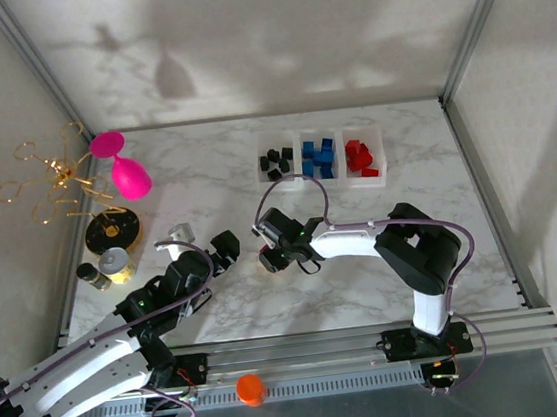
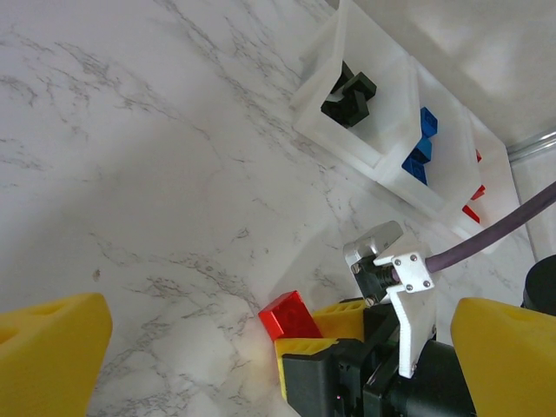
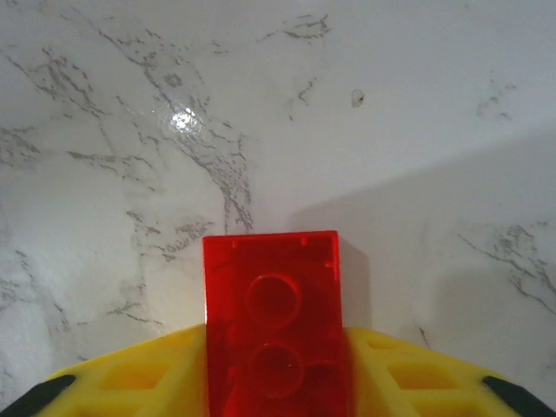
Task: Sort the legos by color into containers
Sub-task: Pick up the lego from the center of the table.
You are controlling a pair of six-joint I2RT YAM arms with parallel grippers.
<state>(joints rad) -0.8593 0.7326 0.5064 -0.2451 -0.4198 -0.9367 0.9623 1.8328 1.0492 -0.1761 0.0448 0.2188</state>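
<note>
My right pincer [image 1: 269, 258] is closed on a single red brick [image 3: 274, 321]. In the right wrist view the yellow fingers [image 3: 130, 391] press against both long sides of the brick, with its hollow underside turned up towards the camera and its far end sticking out past the fingertips. The brick sits low over the marble worktop [image 1: 220, 316], near the middle and well short of the tray [image 1: 298, 178]. I cannot tell whether it touches the surface or is just clear of it.

From my left wrist I see the same red brick [image 2: 289, 314] clamped at the tip of the right pincer [image 2: 317, 334], one corner pointing out over the marble.

My left pincer [image 1: 225, 247] stands open. Its two yellow fingers [image 2: 48, 347] are far apart at the edges of the left wrist view and grip nothing. It hangs just to the left of the right pincer.

The clear tray lies at the far side of the worktop with three compartments in a row. The black bricks [image 1: 275, 161] are in the left one, the blue bricks [image 1: 318, 157] in the middle and the red bricks [image 1: 360, 157] in the right one

A pink goblet [image 1: 125, 171] lies tilted at the far left of the worktop
</note>
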